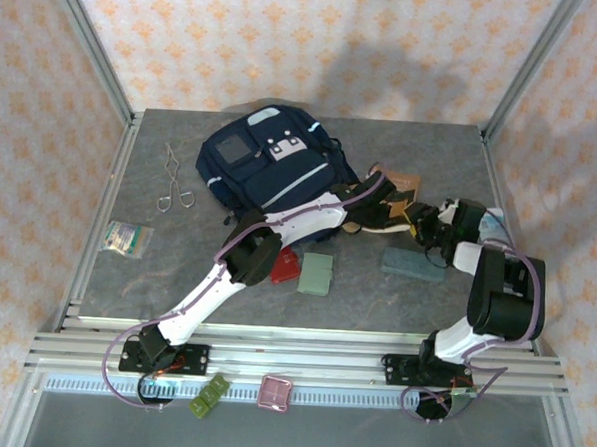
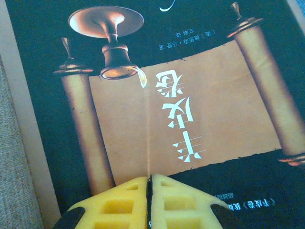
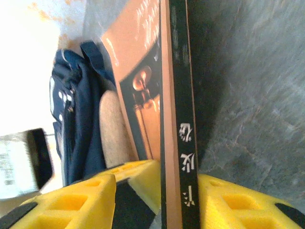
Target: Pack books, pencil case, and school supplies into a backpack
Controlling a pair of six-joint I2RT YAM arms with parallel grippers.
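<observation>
1. Brown book [image 3: 143, 95] stands on edge, its dark spine between the closing yellow pads [image 3: 228, 200] of the right gripper [image 3: 178, 191]. The bite will take one end of the spine.
2. Left gripper [image 2: 150, 195] sits close over the cover picture, pads pressed together with nothing visible between them (a thin dark seam is all we see). We cannot tell whether it touches the cover.
3. Backpack [image 1: 267, 162] lies beyond the book, and the pencil case [image 3: 112, 129] lies between the two, just beside the cover. We cannot tell whether the bag's mouth is open.
4. Judgement: a thin paperback held by one end will likely droop and twist. We keep the right grip firm, move slowly, and free the left gripper to spread the bag's mouth or steady the far end.
5. We route the book over the pencil case, not through it, and lead with a corner.
6. Red case [image 1: 286, 266], green case [image 1: 316, 275] and grey slab [image 1: 414, 263] lie on the table [image 1: 166, 267], apart from the bag. We swing clear of them.
</observation>
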